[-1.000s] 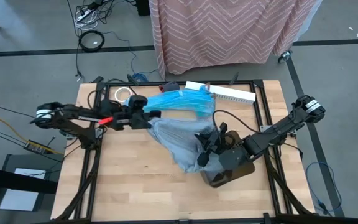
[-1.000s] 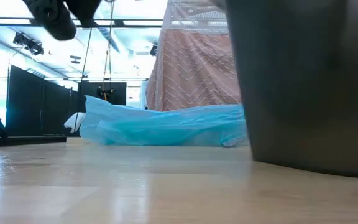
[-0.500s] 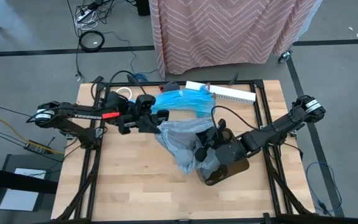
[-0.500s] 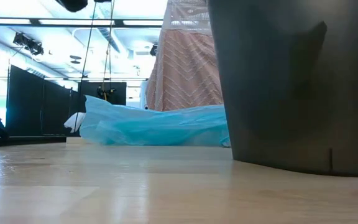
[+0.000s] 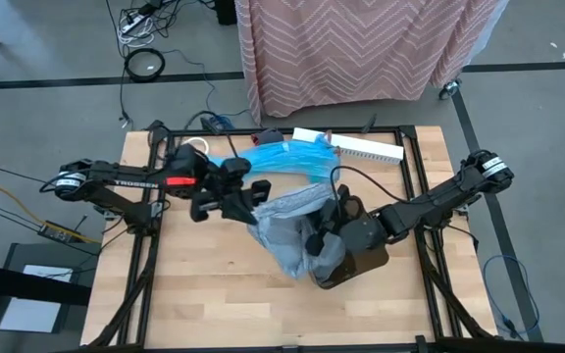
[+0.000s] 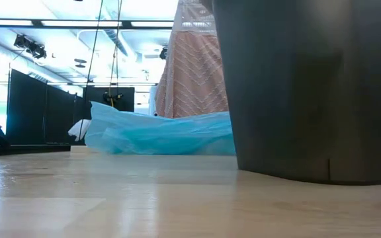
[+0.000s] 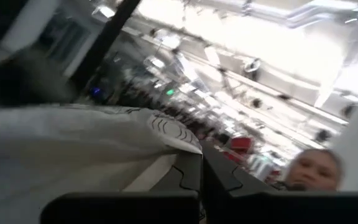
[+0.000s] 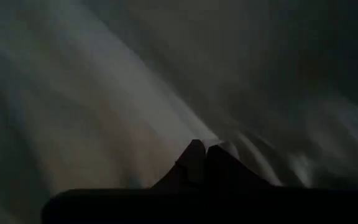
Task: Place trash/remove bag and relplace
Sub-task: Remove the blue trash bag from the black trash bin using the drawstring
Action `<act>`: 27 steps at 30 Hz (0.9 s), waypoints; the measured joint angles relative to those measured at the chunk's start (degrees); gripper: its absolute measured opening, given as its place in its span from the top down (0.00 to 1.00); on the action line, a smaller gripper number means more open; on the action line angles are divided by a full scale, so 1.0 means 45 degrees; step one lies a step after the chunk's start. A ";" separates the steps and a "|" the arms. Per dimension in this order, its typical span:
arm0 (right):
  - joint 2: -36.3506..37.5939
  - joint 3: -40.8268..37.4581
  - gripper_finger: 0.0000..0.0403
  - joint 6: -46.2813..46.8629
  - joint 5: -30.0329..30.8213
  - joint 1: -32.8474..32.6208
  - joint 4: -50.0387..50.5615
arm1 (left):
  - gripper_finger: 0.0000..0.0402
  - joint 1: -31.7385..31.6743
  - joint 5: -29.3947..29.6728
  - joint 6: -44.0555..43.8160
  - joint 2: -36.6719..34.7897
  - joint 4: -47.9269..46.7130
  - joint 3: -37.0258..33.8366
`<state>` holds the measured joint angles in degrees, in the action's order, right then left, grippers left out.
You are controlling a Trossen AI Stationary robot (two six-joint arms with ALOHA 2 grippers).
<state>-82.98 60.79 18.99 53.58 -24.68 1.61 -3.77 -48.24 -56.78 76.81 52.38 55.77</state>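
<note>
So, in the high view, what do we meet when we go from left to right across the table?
left gripper → grey bag → right gripper → dark bin

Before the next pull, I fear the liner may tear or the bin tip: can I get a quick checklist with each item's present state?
1. Left pincer shut on the grey bag: ok.
2. Right pincer shut at the bin mouth, on the bag: ok.
3. Bag free of the bin: not ok, its lower end sits at the bin's mouth.
4. Bin upright on the table: ok.
5. Blue bag clear of both pincers: ok.
</note>
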 joint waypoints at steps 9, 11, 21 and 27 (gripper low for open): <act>0.0000 0.1372 1.00 -0.2557 -0.0189 -0.1403 -0.0523 | 0.99 -0.0172 0.0178 0.1294 0.0010 -0.1698 0.0000; 0.0000 0.1578 1.00 -0.3121 -0.0185 -0.1849 -0.0498 | 0.99 -0.0232 0.0178 0.1354 0.0010 -0.1690 0.0000; 0.0000 0.2127 1.00 -0.5922 0.0471 -0.3502 -0.2186 | 0.99 -0.0243 0.0310 0.1918 0.0010 -0.2088 -0.0015; 0.0000 0.2134 1.00 -0.9255 -0.0799 -0.3315 -0.5734 | 0.99 -0.0243 0.0956 0.2901 0.0010 -0.3335 -0.0024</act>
<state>-82.98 70.39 -22.66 49.99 -39.60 -24.19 -4.86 -43.94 -43.72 76.86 37.37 55.66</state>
